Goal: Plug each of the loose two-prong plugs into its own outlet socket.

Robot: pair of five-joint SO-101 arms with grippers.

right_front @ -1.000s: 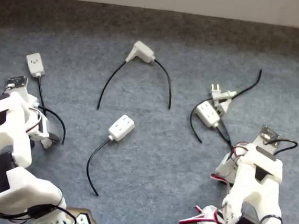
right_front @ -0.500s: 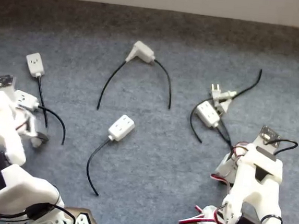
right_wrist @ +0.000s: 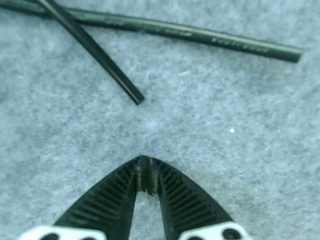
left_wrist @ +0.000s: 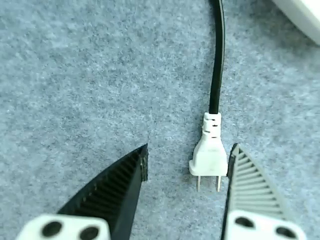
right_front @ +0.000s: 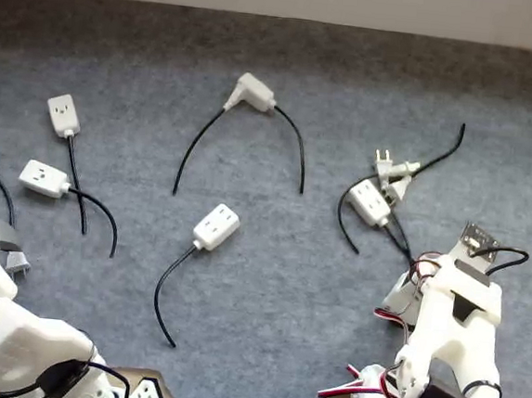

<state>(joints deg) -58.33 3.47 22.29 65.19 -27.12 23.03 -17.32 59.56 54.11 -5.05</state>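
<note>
The left gripper (left_wrist: 190,150) is released, its jaws spread wide over the grey carpet (left_wrist: 75,75). A white plug (left_wrist: 209,159) lies flat between them, just beside the grey finger (left_wrist: 247,185) and well apart from the black finger (left_wrist: 120,185); whether plug and grey finger touch cannot be told. The plug's two prongs point back toward the wrist, and its black cable (left_wrist: 217,60) runs straight away from it. In the high view this left arm (right_front: 2,344) sits at the lower left of the frame. The right gripper (right_wrist: 146,175) is clenched on nothing, tips pressed together just above the carpet, with two black cable ends (right_wrist: 115,77) lying ahead of it and crossing each other. The right arm (right_front: 450,336) sits at the lower right of the high view. Four sockets lie loose there: the upper-left socket (right_front: 64,114), the second socket (right_front: 44,178) just below it, the middle socket (right_front: 217,225) near the centre, and the right socket (right_front: 370,203) at the right. Each trails a black cable. A plug (right_front: 253,93) already joined to a socket rests at the upper middle of the frame, and a pronged plug (right_front: 389,161) lies just above the right socket.
</note>
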